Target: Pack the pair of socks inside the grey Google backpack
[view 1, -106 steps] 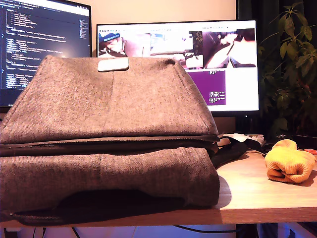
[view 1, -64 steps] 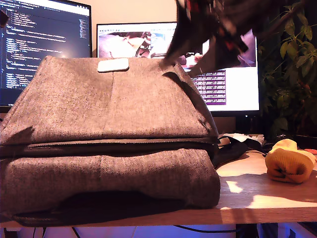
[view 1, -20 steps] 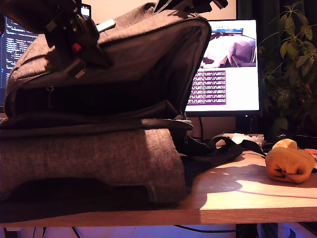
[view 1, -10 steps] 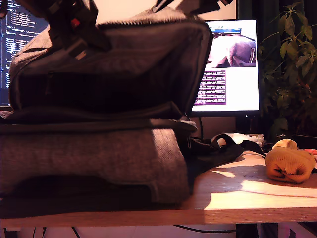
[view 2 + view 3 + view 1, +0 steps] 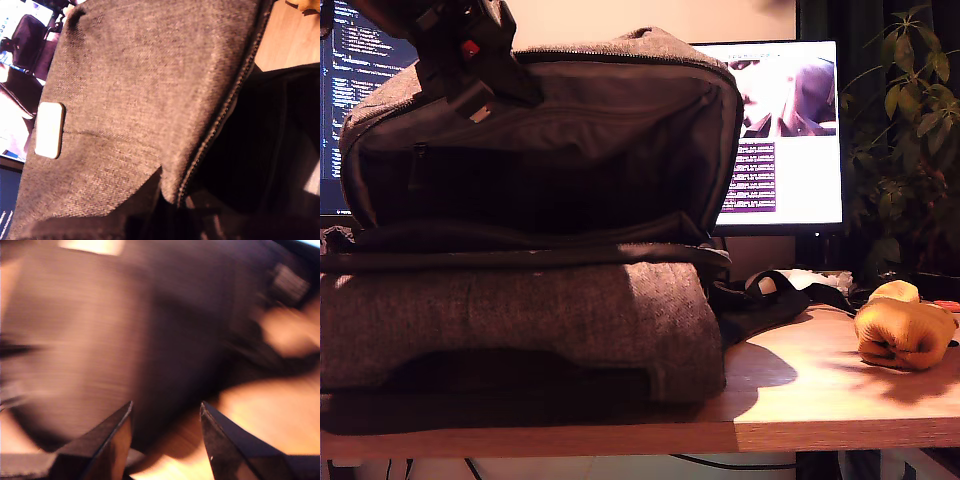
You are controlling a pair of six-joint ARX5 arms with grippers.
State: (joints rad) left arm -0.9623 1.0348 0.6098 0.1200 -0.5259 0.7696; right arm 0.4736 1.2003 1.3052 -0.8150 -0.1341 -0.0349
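Holding the flap of the grey Google backpack (image 5: 530, 300) up is my first gripper (image 5: 470, 60), clenched on it; my second gripper (image 5: 165, 435), released, must fetch the pair of socks (image 5: 905, 335).

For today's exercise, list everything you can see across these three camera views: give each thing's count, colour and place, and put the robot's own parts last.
Backpack: one, grey-brown, on the table, flap lifted, dark lining showing.
Tag: one, pale, on the flap's outside.
Pair of socks: one, yellow-orange, on the table at the exterior view's right, apart from the backpack.
Table: one, light wood.
Monitors: two, lit, behind the backpack.
Plant: one, green, exterior view's right.
Arm: one seen, dark, at the flap's upper corner, exterior view's left.
Second gripper: one, dark jaws apart, empty.
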